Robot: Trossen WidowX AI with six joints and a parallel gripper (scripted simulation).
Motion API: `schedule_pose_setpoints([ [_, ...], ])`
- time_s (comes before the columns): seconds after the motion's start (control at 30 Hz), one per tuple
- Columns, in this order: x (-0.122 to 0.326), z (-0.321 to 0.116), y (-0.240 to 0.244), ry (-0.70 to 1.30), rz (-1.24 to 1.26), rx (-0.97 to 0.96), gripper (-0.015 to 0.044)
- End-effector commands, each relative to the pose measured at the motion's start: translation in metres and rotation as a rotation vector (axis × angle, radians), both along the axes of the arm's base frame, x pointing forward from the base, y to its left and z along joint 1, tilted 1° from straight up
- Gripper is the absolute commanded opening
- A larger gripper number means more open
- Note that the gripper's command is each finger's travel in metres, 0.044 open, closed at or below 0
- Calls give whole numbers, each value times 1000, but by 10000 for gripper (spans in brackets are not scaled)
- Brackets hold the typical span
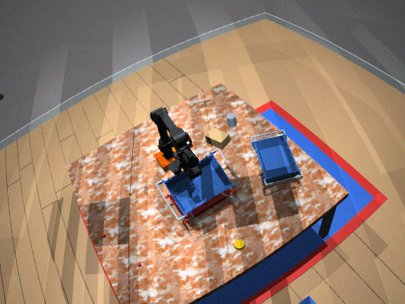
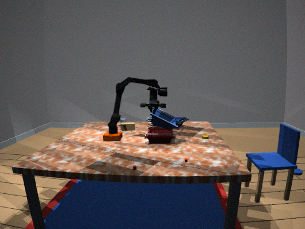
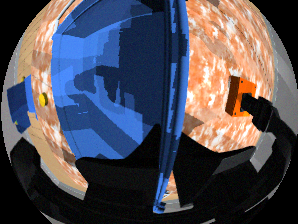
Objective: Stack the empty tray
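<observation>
My gripper (image 1: 192, 175) (image 2: 153, 110) (image 3: 162, 127) is shut on the long rim of an empty blue tray (image 1: 199, 187) (image 2: 164, 120) (image 3: 110, 80). That tray hangs over the red tray (image 1: 202, 208) (image 2: 159, 139), tilted, with the gripped side high and the far side low. Its wire bars stand out past its two ends. The red tray stands on the table, mostly covered in the top view. Its load is hidden. Light wire shows along its near end in the exterior view, but I cannot tell how both bars lie.
A second blue tray (image 1: 276, 156) with wire bars at its ends stands apart. A tan box (image 1: 217, 138) (image 2: 128, 126) and a grey cylinder (image 1: 231, 120) stand behind. A yellow disc (image 1: 239, 244) (image 2: 205, 137) (image 3: 43, 99) and two small red cubes (image 1: 103, 235) (image 2: 186, 160) lie on the table.
</observation>
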State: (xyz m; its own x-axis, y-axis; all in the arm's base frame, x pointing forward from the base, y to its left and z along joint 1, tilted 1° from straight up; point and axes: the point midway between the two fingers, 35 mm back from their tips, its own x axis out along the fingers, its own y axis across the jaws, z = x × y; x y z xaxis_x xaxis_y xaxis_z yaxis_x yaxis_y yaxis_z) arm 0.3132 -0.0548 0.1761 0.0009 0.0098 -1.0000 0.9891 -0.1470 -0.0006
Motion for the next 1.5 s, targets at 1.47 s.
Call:
schedule_pose_setpoints([
  [1.47,-12,-43,2,-31,-3,-5,0],
])
